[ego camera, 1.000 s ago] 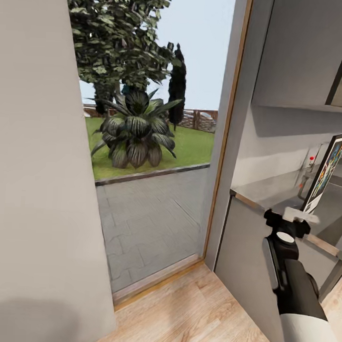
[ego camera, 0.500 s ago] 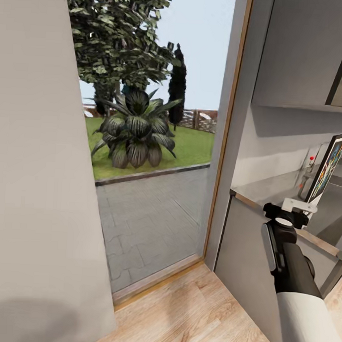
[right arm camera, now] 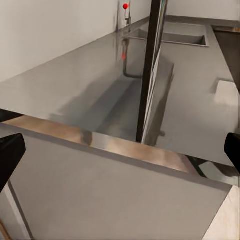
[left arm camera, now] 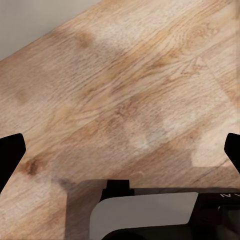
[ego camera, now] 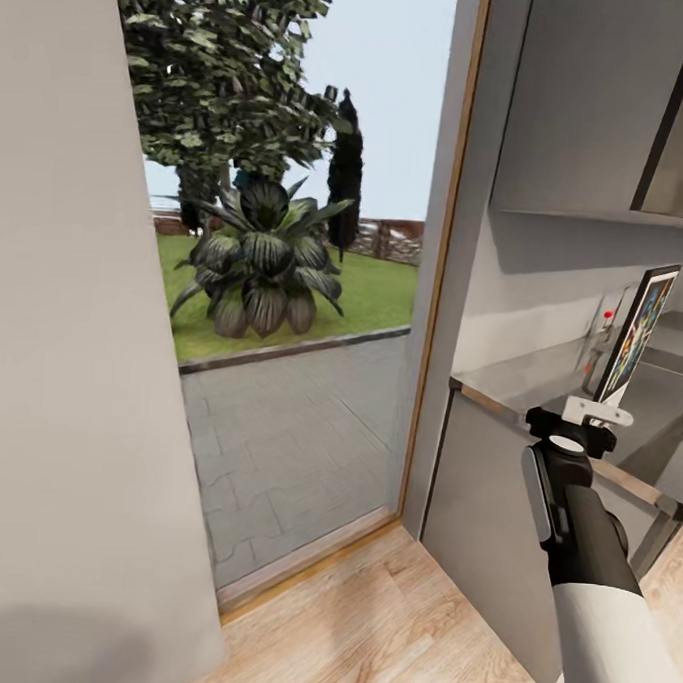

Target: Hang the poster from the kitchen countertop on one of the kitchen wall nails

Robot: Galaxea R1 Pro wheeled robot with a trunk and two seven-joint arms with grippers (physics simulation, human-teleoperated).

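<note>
Pale grey wall (ego camera: 70,367) left of the open doorway (ego camera: 293,309), with paving and lawn beyond. Right of the doorway, the kitchen countertop (ego camera: 540,377), glossy grey with a wood-coloured edge, over a wooden floor (left arm camera: 125,90). Standing upright on that countertop, the poster (ego camera: 634,335). Just short of it, the right gripper (ego camera: 596,413), fingers spread, holding nothing. Left gripper (left arm camera: 120,150) splayed above floorboards.
</note>
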